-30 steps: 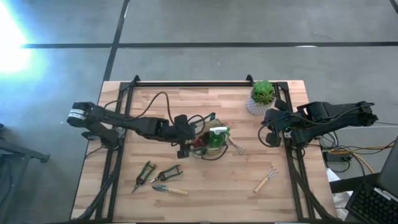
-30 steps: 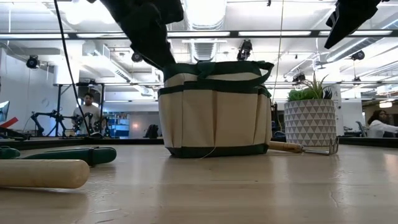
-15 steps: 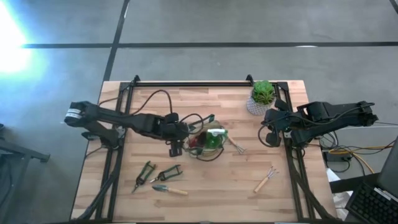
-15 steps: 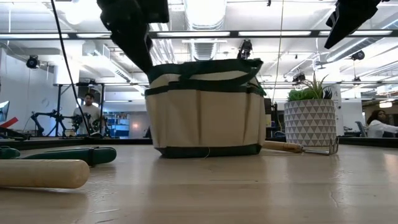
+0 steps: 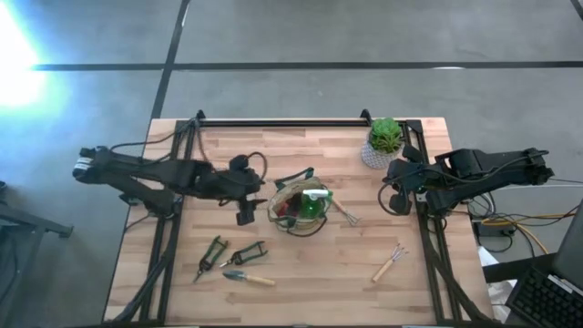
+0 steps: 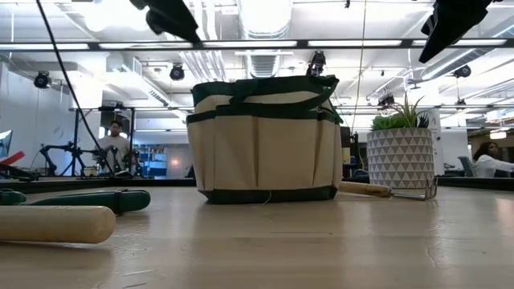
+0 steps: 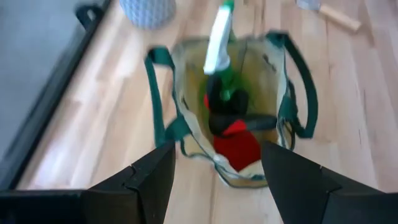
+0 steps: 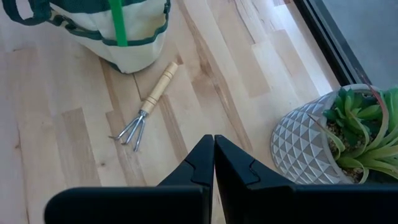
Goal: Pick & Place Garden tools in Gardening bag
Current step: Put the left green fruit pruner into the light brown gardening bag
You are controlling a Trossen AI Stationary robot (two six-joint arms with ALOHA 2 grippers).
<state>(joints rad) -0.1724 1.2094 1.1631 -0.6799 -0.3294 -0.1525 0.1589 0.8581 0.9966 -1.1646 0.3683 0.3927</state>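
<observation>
High view: the gardening bag (image 5: 299, 206) stands near the middle of the table (image 5: 301, 282), holding a green spray bottle (image 5: 314, 202) and a red-and-black piece (image 5: 284, 209), with a small fork (image 5: 346, 214) touching its side toward the right edge. Toward the front-left corner lie the pruners (image 5: 211, 257), a second dark pair (image 5: 246, 254) and a trowel (image 5: 248, 277), and another fork (image 5: 389, 261) lies toward the front-right corner. The left gripper (image 5: 244, 212) hangs just beside the bag with jaws spread and empty, while the right gripper (image 5: 394, 202) waits at the right edge near the potted plant (image 5: 383, 142), jaws pressed together.
</observation>
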